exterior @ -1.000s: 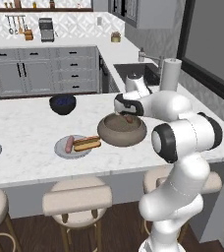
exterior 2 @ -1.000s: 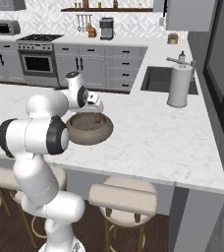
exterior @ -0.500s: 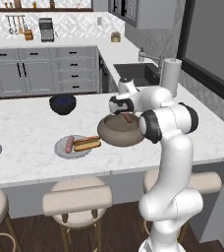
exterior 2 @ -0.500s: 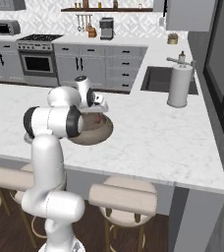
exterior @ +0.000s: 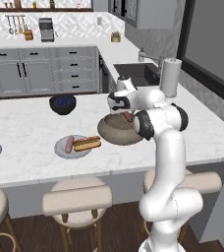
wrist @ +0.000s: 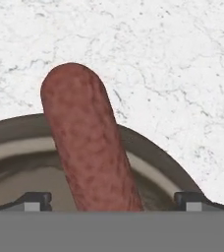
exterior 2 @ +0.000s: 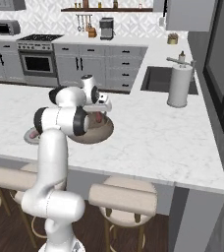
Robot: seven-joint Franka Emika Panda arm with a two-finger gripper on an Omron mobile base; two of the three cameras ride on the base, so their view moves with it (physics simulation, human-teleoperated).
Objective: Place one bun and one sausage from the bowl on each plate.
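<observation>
While jaws gape, sausage (wrist: pixel 87 142) leans on bowl (wrist: pixel 148 162) rim.

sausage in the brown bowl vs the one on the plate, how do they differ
The reddish-brown sausage in the bowl leans propped on the rim of the wide grey-brown bowl, one end sticking over it; the reddish sausage on the plate lies flat on the light-grey round plate. The plated one lies beside a golden-tan split bun; I can't make out a bun beside the bowl one. Both are smooth, rounded cylinders of like colour.
</observation>
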